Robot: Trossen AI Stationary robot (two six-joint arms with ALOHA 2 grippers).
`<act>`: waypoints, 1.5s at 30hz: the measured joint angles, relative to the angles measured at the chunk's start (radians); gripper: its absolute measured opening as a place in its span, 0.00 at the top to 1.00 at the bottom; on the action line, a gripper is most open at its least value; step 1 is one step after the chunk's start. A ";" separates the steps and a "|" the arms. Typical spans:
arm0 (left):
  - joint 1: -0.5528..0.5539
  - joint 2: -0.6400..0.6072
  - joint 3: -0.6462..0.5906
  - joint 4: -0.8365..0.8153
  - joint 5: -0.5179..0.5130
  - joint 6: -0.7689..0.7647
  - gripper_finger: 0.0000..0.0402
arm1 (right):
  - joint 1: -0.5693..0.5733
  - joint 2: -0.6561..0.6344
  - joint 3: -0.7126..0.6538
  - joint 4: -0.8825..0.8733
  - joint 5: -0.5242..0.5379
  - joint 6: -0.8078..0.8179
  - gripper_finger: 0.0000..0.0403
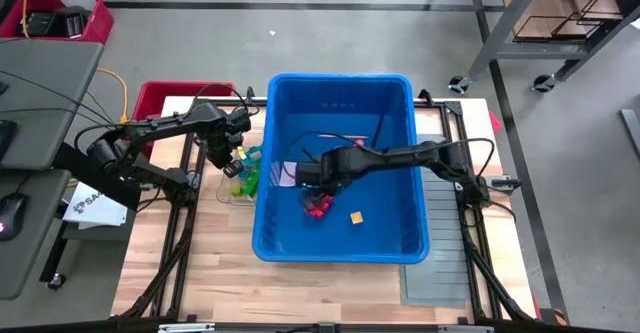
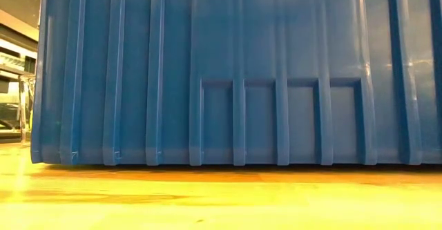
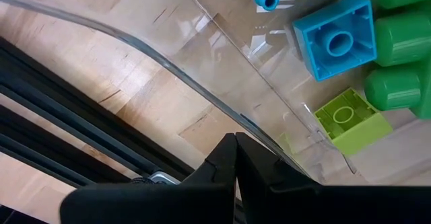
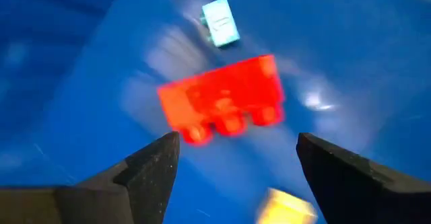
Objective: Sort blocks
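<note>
Inside the blue bin (image 1: 400,93) my right gripper (image 4: 239,143) hangs open over the floor, its fingers pointing down. Just ahead of its fingertips a red block (image 4: 222,99) lies on the bin floor, with a teal block (image 4: 220,22) beyond it and a yellow block (image 4: 286,207) close by. The high view also shows this gripper (image 1: 312,188), the red block (image 1: 318,206) and the yellow one (image 1: 356,217). My left gripper (image 3: 236,150) is shut over the rim of a clear tray (image 3: 168,69) left of the bin. A blue block (image 3: 335,41), a lime block (image 3: 350,116) and green blocks (image 3: 397,49) lie in that tray.
The bin fills the middle of the wooden table (image 1: 300,283), and its near wall (image 2: 235,71) blocks the low view. A red crate (image 1: 170,98) stands behind the left arm. A grey mat (image 1: 440,278) lies at the bin's near right corner.
</note>
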 joint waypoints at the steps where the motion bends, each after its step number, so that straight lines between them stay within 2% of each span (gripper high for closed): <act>1: 0.000 0.000 0.000 0.000 0.000 0.000 1.00 | -0.004 0.000 -0.036 0.050 -0.012 0.071 0.27; 5: 0.000 0.000 0.000 -0.001 0.000 0.000 1.00 | -0.016 0.001 -0.163 0.232 -0.017 0.364 0.27; 8: 0.000 0.000 0.000 -0.001 0.000 0.000 1.00 | -0.016 0.001 -0.234 0.281 -0.017 0.517 0.27; 13: 0.000 0.000 0.000 -0.002 0.000 0.009 1.00 | -0.002 -0.003 -0.310 0.354 -0.060 0.716 0.27; 17: 0.000 0.000 0.000 -0.002 0.000 0.010 1.00 | 0.013 -0.005 -0.342 0.429 -0.032 0.895 0.27; 22: 0.000 0.000 0.000 -0.002 0.000 0.022 1.00 | 0.009 -0.005 -0.354 0.438 0.024 0.992 0.27; 24: 0.000 0.000 0.000 -0.002 0.000 0.034 1.00 | -0.006 -0.005 -0.354 0.413 0.055 0.940 0.27; 29: 0.000 0.000 0.000 0.000 0.001 0.037 1.00 | -0.055 -0.008 -0.351 0.334 0.069 0.621 0.27; 34: -0.001 0.000 0.000 0.002 0.001 0.037 1.00 | -0.093 -0.033 -0.354 0.277 0.071 0.201 0.27; 37: 0.000 0.000 0.000 0.005 0.000 0.037 1.00 | -0.111 -0.054 -0.348 0.180 0.115 -0.013 0.27; 41: 0.000 0.000 0.000 0.007 0.000 0.037 1.00 | -0.127 -0.056 -0.288 0.007 0.221 -0.159 0.27; 45: -0.001 0.000 0.000 0.007 0.000 0.027 1.00 | -0.133 -0.060 -0.202 -0.055 0.196 -0.196 0.27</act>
